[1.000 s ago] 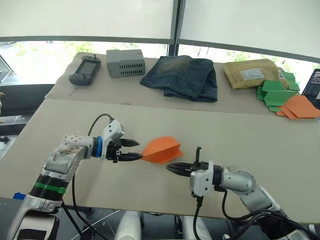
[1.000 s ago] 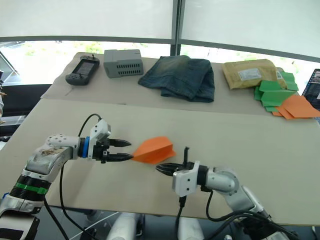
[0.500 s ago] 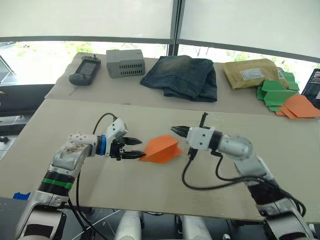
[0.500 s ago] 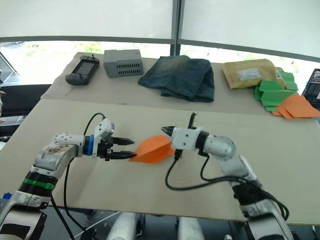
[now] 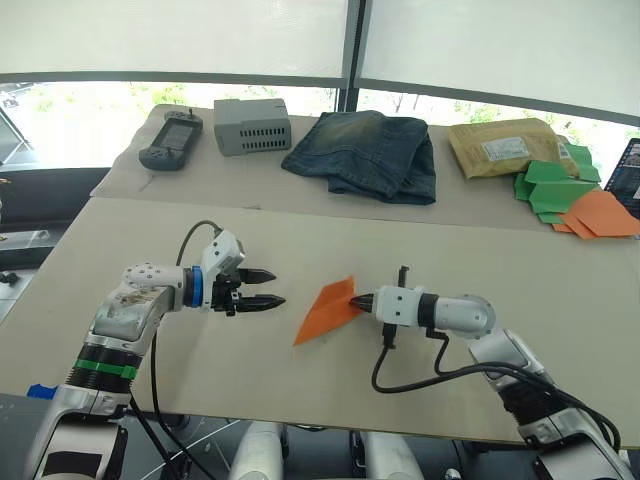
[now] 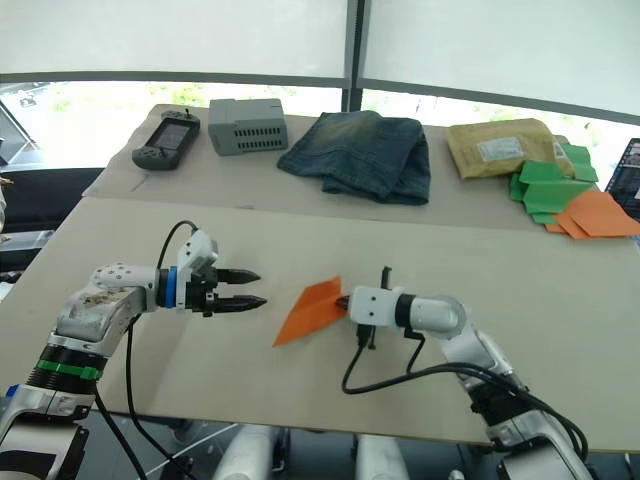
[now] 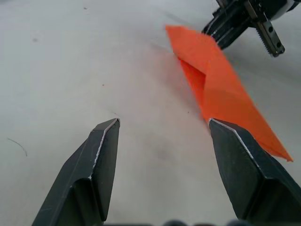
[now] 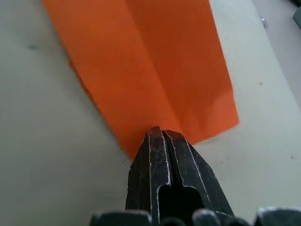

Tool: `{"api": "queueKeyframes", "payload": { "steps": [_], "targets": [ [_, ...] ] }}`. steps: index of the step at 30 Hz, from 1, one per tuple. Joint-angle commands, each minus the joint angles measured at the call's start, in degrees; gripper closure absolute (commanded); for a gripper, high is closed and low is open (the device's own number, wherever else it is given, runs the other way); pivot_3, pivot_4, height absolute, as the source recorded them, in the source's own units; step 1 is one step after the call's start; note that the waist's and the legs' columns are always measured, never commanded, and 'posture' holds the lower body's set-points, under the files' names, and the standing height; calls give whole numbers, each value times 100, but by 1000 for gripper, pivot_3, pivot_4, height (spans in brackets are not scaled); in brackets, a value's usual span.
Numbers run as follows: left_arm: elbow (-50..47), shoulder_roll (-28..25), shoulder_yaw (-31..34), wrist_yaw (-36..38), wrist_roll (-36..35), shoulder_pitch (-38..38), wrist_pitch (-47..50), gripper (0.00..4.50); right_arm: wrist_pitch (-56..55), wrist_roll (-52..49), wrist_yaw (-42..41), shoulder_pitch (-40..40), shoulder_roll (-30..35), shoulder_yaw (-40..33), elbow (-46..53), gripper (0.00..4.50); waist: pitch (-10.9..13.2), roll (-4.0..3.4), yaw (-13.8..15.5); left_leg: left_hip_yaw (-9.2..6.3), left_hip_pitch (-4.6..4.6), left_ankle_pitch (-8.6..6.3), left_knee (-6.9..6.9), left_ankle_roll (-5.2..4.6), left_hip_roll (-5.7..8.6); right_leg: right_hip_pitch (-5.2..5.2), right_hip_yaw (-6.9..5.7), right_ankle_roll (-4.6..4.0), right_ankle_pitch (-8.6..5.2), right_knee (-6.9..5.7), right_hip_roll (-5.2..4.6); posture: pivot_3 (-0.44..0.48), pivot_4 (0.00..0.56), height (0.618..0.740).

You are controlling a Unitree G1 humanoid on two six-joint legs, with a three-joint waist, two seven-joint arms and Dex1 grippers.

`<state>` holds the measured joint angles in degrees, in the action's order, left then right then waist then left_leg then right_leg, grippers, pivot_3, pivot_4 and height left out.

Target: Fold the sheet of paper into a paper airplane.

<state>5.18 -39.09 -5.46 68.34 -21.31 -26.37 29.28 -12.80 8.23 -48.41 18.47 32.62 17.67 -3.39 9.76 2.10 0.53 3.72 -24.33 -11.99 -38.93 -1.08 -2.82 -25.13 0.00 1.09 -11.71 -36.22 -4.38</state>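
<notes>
You have the bright-orange folded paper wedge (image 5: 325, 309) lying on the beige tabletop (image 5: 500, 250), between the two grippers. Your right gripper (image 5: 358, 299) presses its clenched fingertips onto the wedge's wide end. Your left gripper (image 5: 274, 287) hovers spread open, just beside the pointed end, apart from it.

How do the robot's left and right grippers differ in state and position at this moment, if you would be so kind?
The left gripper is open and apart from the sheet of paper; the right gripper is shut, its tips at the paper's wide end. The left holds nothing; the right presses or pinches the paper. Both point inward toward the paper over the table.
</notes>
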Motion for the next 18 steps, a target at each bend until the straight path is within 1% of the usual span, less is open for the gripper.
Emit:
{"api": "queueKeyframes", "payload": {
  "steps": [1, 7, 16, 17, 18],
  "targets": [
    [-254, -97, 172, 16, -120, -36, 45, 1309, -217, -96, 44, -235, 115, -144, 261, 4455, 0, 0, 1, 0, 0, 0, 0, 0, 0, 0, 0, 1, 1, 0, 1, 0, 150, 716],
    [-428, 29, 1, 13, -196, -53, 221, 1309, -270, 35, 220, -278, 39, -91, -14, 4455, 0, 0, 1, 1, 2, 0, -1, 0, 0, 2, 2, 1, 1, 0, 1, 0, 150, 716],
    [-466, 207, -388, 3, -41, -93, 239, 1309, -340, 118, 335, -235, -89, 23, -291, 4455, 0, 1, -9, 1, 6, 0, -1, 0, 0, 6, 4, 0, 0, 0, 3, 0, 150, 716],
    [-504, 186, -422, 94, -82, -78, 270, 1847, -341, 116, 341, -234, -94, 30, -300, 4500, 0, 0, -11, 0, 7, 0, -1, 0, 0, 6, 4, 0, 0, 0, 3, 0, 150, 716],
    [-535, 166, -452, 142, -84, -61, 254, 2033, -330, 105, 346, -236, -102, 32, -302, 4500, 0, 0, -12, 1, 7, 0, -1, 0, 0, 6, 4, 0, 0, 0, 3, 0, 150, 716]
  ]
}}
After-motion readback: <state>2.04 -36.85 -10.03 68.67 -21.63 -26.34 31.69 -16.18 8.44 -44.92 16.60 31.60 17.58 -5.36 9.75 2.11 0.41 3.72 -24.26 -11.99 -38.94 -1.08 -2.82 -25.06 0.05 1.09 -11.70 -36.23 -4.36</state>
